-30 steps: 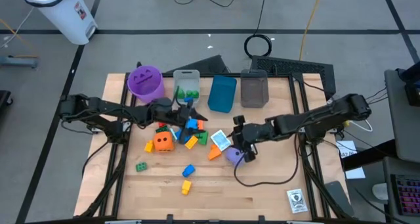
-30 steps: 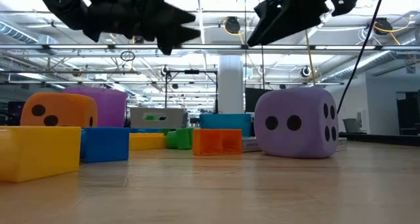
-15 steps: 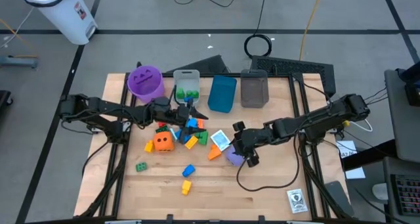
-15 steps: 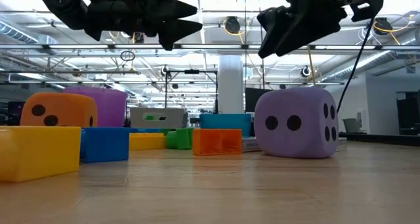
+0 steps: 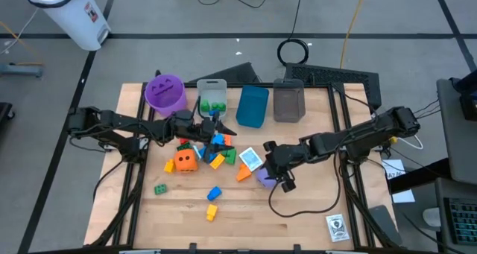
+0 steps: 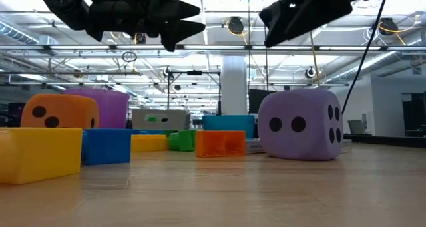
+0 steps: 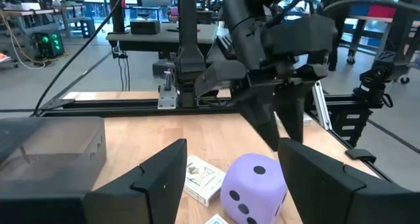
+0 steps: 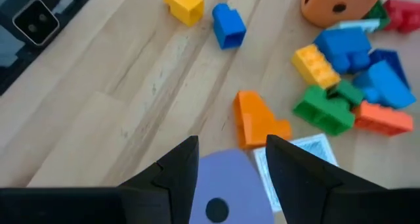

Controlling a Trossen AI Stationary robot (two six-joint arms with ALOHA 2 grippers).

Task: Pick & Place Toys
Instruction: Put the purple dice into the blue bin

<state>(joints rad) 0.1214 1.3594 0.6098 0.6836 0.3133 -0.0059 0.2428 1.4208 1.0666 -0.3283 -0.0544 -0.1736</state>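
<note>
I see the purple die (image 5: pixel 264 175) sitting on the wooden table (image 5: pixel 298 217) right of the toy pile, with an orange brick (image 5: pixel 244 173) and a white-grey printed card (image 5: pixel 250 159) just beside it. My right gripper (image 5: pixel 277 173) hangs directly above the die; its fingers (image 8: pixel 177 168) stand apart, one on either side of the die's top face, and in the low view they are clear of it, so nothing is clamped.

The main pile lies further left: the orange die (image 5: pixel 186 159), with blue, yellow, green and red bricks (image 5: pixel 218 151) crowded beside it. A blue brick (image 5: pixel 214 193) and a yellow brick (image 5: pixel 212 211) lie apart nearer the front edge, and a green brick (image 5: pixel 160 188) sits alone off to the left.

My left gripper (image 5: pixel 220 127) hovers over the back of the pile, its fingers apart and empty.

Along the back of the table stand the purple cup (image 5: pixel 165 91), a clear bin (image 5: pixel 212 94) with green pieces inside, a blue bin (image 5: pixel 253 106) and a grey bin (image 5: pixel 289 101).
</note>
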